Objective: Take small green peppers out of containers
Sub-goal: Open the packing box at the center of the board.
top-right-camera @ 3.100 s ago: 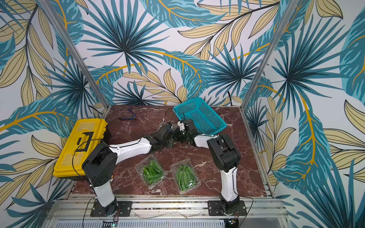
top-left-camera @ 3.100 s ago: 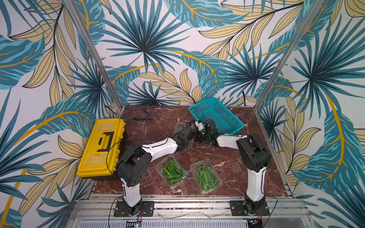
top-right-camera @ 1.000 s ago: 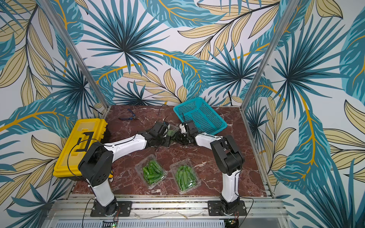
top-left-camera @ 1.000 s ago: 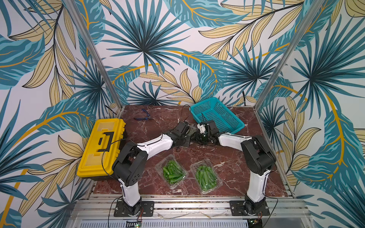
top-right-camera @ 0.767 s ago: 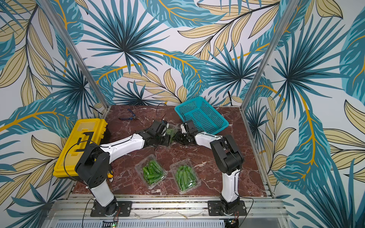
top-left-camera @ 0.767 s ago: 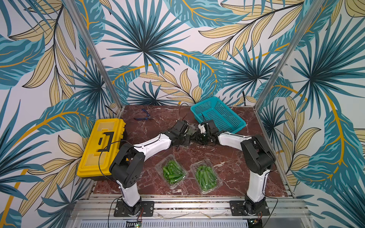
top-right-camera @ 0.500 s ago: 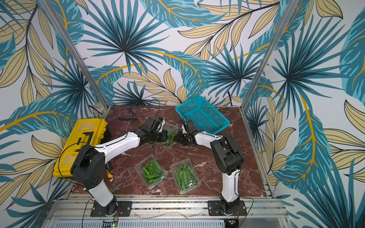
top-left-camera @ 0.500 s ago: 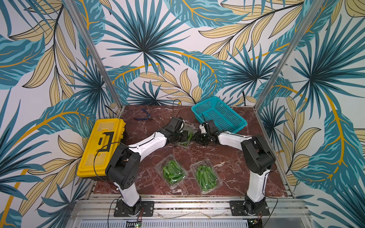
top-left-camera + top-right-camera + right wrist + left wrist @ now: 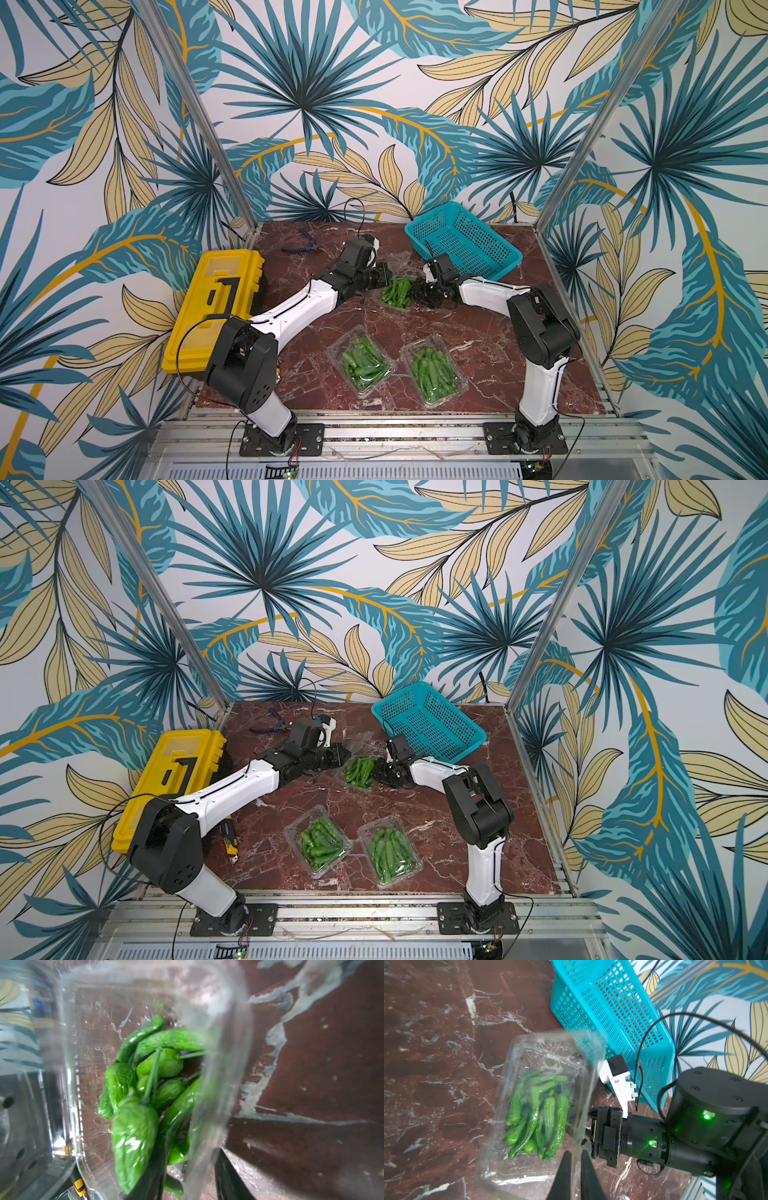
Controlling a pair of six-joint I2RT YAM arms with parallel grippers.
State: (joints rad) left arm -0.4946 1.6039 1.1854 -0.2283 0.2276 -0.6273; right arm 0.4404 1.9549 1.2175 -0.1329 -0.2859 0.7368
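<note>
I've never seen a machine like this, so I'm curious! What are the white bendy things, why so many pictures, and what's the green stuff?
Those are two robot arms, the left arm and the right arm, each ending in a two-fingered pincher called a gripper. Two pictures look down from high up, side by side like your eyes. Two come from little cameras on the arms' wrists. On the marble table sit a teal basket, a yellow toolbox, and clear boxes of small green peppers: two near boxes, lids down, and a far box with its lid up. The left gripper has that lid's edge between its fingers. The right gripper has one finger inside the far box, one outside. How tightly either squeezes, I can't tell.
</note>
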